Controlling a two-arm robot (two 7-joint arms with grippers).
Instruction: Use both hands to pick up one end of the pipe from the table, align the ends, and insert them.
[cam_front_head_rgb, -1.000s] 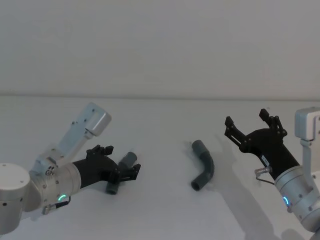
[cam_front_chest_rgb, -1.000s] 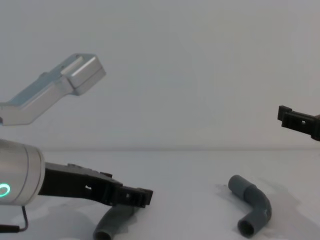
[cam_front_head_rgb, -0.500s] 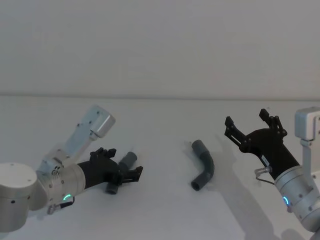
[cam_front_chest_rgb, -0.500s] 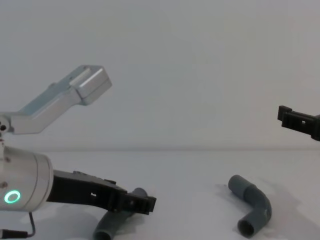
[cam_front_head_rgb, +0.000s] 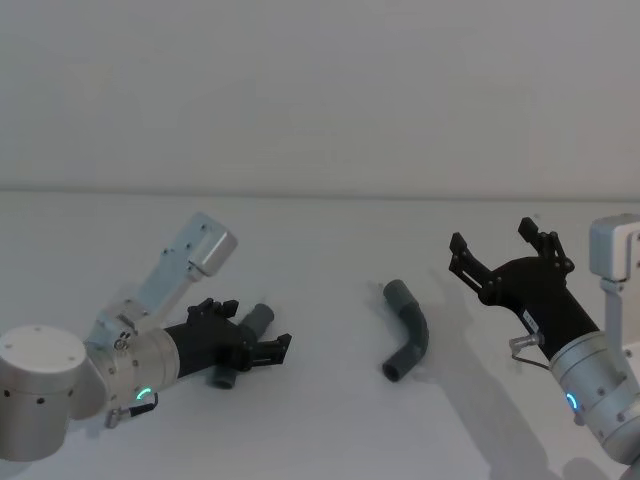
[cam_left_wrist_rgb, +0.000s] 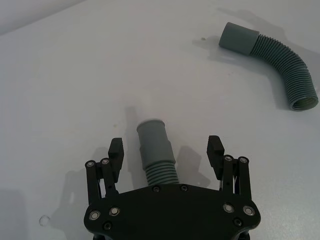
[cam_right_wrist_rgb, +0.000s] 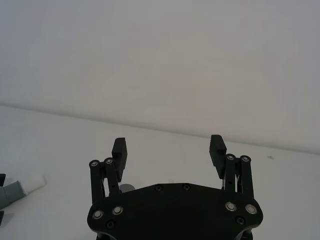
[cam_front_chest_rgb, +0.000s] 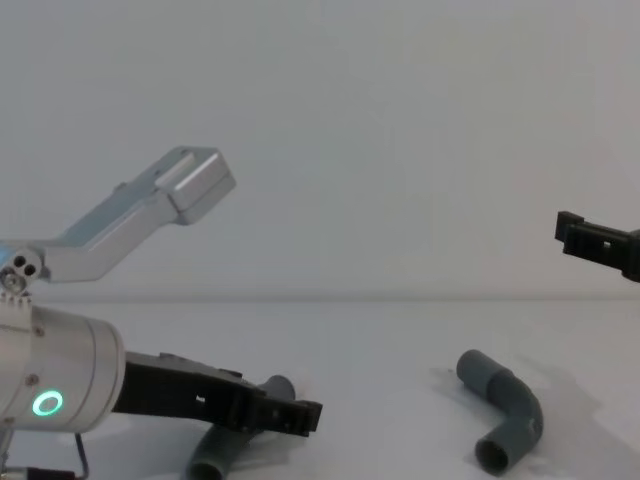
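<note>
Head view: left gripper (cam_front_head_rgb: 258, 326) wide open, empty, astride the straight hose piece (cam_front_head_rgb: 262, 314) toward the table's (cam_front_head_rgb: 320, 420) left edge; right gripper (cam_front_head_rgb: 492, 238) open, empty, aloft. Left wrist view: cuff (cam_left_wrist_rgb: 152, 137) nearer one finger (cam_left_wrist_rgb: 116, 155), so closing could skew it. Chest view: that gripper rides low, risking table scrape.

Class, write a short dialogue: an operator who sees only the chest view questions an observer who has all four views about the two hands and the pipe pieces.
Operator: Has the left hand shut on the straight pipe piece?
Observer: No. The left wrist view shows it open, straddling the piece without touching.
Operator: And the right hand?
Observer: Open and empty in the right wrist view.
Operator: Where is it?
Observer: In the head view, right of the bent pipe piece, apart from it.
</note>
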